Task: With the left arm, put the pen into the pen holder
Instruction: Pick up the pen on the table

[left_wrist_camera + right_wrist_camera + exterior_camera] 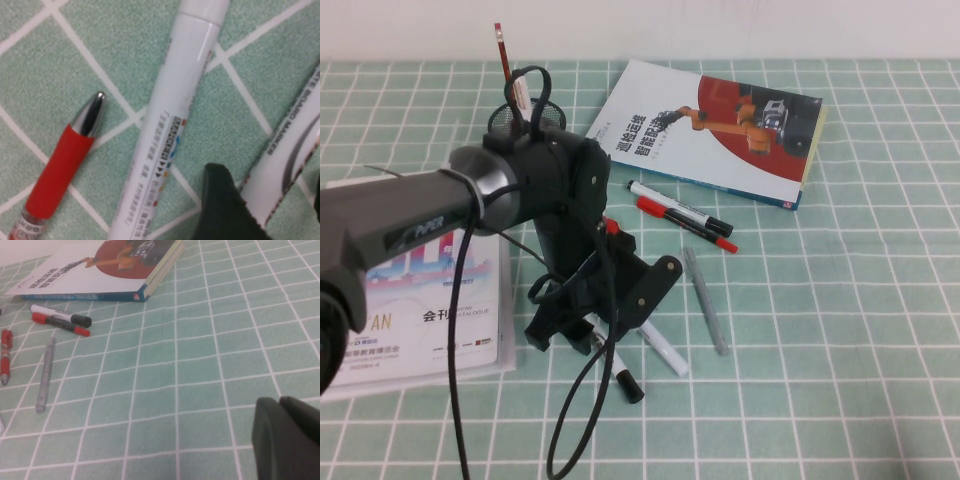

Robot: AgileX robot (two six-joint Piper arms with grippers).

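The pen lies on the green checked cloth under my left gripper (598, 340); its black cap (628, 385) sticks out toward the near edge. In the left wrist view its white lettered barrel (287, 155) lies between my two black fingers (225, 210), with a gap on the far side. The left gripper (267, 192) is open and low, astride the pen. The pen holder (510, 115), a black mesh cup with a red pencil in it, stands at the back, partly hidden behind the left arm. My right gripper (280, 405) hovers shut over bare cloth, outside the high view.
An all-white marker (662, 348) (172, 120) and a red pen (60, 170) lie right beside the pen. A grey pen (706, 300), a black-capped and red pen pair (682, 215) and a book (720, 125) lie to the right. A booklet (430, 320) lies at the left.
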